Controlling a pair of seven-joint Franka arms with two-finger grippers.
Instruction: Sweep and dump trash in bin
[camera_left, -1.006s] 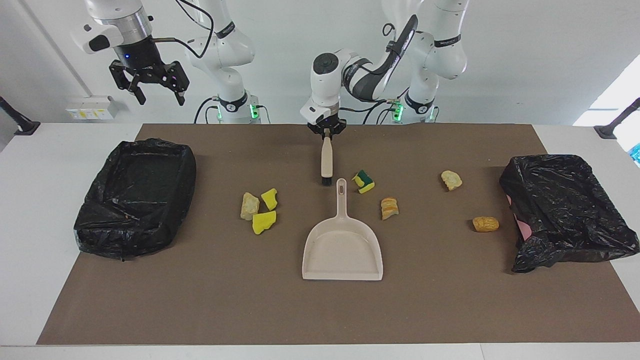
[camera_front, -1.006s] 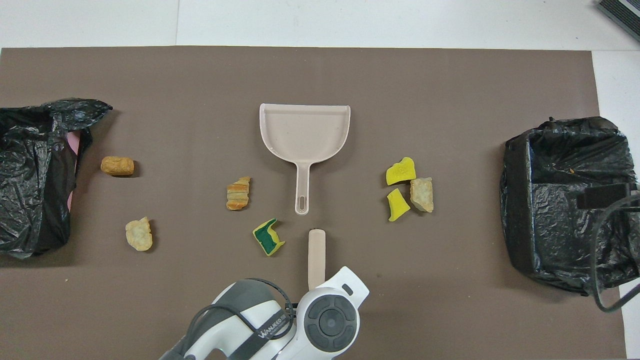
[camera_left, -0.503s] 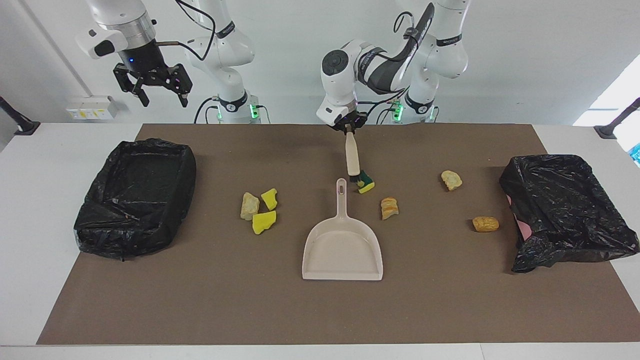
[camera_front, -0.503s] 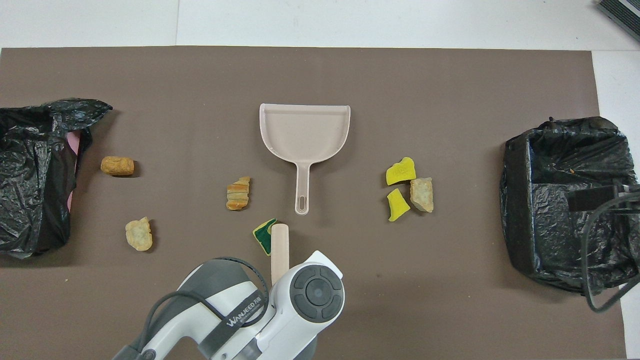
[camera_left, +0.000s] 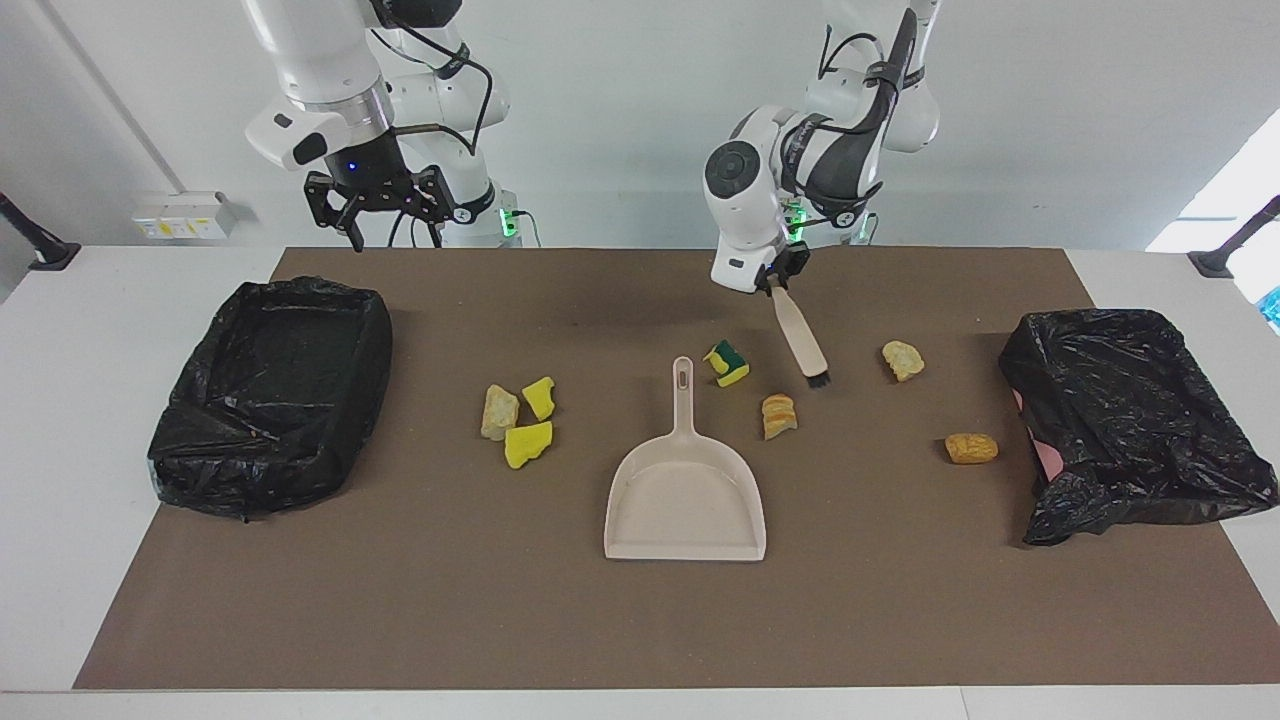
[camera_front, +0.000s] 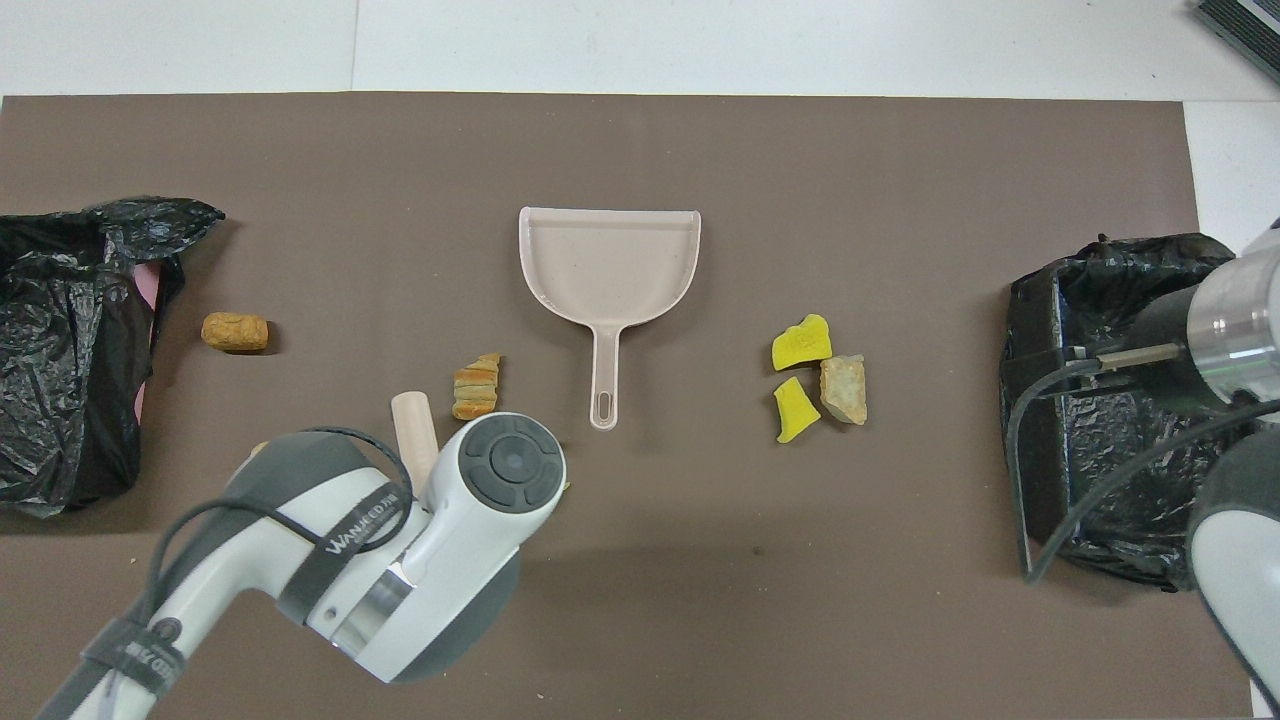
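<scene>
My left gripper (camera_left: 778, 285) is shut on the beige handle of a small brush (camera_left: 800, 335). The brush tilts down, its dark bristles low over the mat between a green-backed sponge scrap (camera_left: 727, 363) and a pale bread lump (camera_left: 902, 360). More trash lies on the mat: a striped bread lump (camera_left: 779, 416), an orange lump (camera_left: 971, 448), and two yellow sponge chunks (camera_left: 527, 444) with a tan lump (camera_left: 499, 412). In the overhead view the left arm hides the green-backed scrap, and only the brush handle (camera_front: 413, 445) shows. My right gripper (camera_left: 378, 200) hangs open in the air.
A beige dustpan (camera_left: 685, 500) lies mid-mat, its handle toward the robots. Black-bagged bins stand at both ends of the table: one (camera_left: 200, 450) at the right arm's end, one (camera_left: 1150, 470) at the left arm's end. A brown mat (camera_left: 900, 620) covers the table.
The left gripper has carried the brush toward the left arm's end, past the green-backed scrap, and the brush now tilts. The right arm has come lower and toward the table's middle.
</scene>
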